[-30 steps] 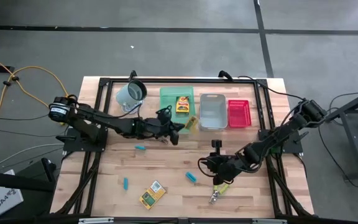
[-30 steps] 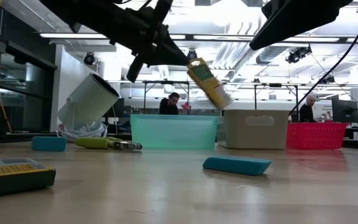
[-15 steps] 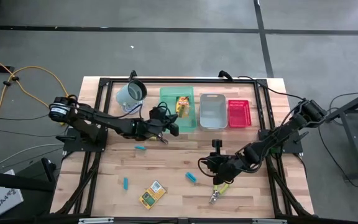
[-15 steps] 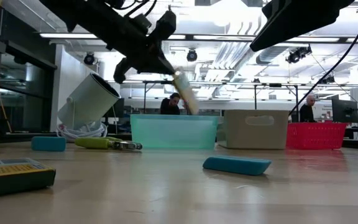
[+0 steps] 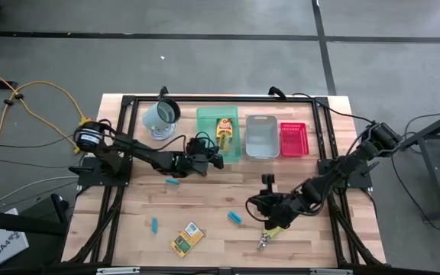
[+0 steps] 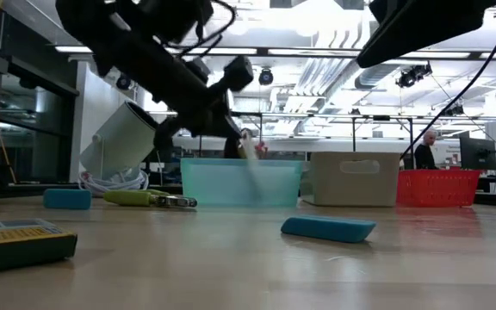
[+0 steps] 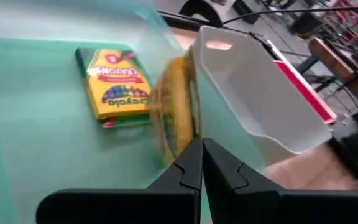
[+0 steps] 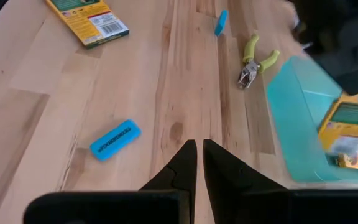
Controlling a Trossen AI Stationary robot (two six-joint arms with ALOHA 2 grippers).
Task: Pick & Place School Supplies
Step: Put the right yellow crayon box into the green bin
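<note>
My left gripper [image 7: 201,144] is shut on a yellow box [image 7: 176,109] that stands on edge inside the green tray [image 5: 205,119], beside another yellow box [image 7: 114,81] lying flat there. My right gripper [image 8: 199,149] hovers shut over the table's right half, touching nothing. Ahead of it lies a blue piece [image 8: 115,140]. A yellow-green plier tool [image 5: 269,234] lies under the right arm. A third box [image 5: 187,238] and two more blue pieces [image 5: 153,224] [image 5: 173,182] lie on the wood. A second plier tool [image 8: 253,61] lies near the tray. My left gripper pinches the box by its near edge [image 7: 180,148] between the free ends of its two fingers. The fingers come from the table's left, slanting a little downward. The box hangs tilted below them inside the tray [image 6: 250,160]; whether it touches the tray's floor I cannot tell.
A grey-green mug [image 5: 161,114] lies tipped at the far left. A grey tray [image 5: 260,136] and a red tray [image 5: 293,139] stand right of the green one. A black frame [image 5: 125,137] runs around the table. People sit in the room beyond.
My left gripper has sunk toward the green tray and rolled its wrist, staying shut. The yellow box has swung from high beside the tray's right rim down into the tray and now stands more upright. My right gripper has kept still.
</note>
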